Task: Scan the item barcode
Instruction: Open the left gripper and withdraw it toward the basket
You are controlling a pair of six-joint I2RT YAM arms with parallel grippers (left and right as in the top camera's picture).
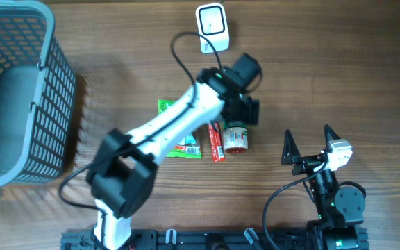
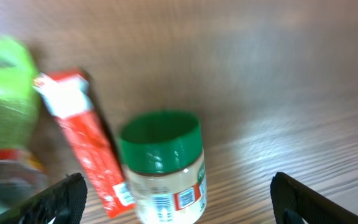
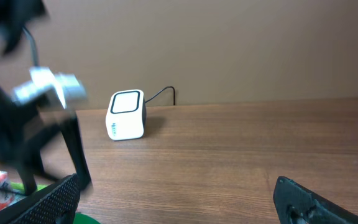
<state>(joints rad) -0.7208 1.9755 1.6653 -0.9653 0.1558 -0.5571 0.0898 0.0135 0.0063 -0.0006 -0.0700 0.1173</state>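
Green-lidded jar (image 1: pixel 237 137), centre of overhead frame on worktop (image 1: pixel 339 55), just beside red carton (image 1: pixel 216 142); left claw (image 2: pixel 176 186) wide and empty over it, right claw (image 1: pixel 310 142) wide, idle lower right; grasp recommended across the body, leaving label barcode clear for scanner (image 1: pixel 212 26).

Top-down overhead, low wrist views, right shares scanner (image 3: pixel 127 115)

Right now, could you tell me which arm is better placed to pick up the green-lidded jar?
Left. The left gripper hangs open over the jar, while the right gripper sits open off to the side.
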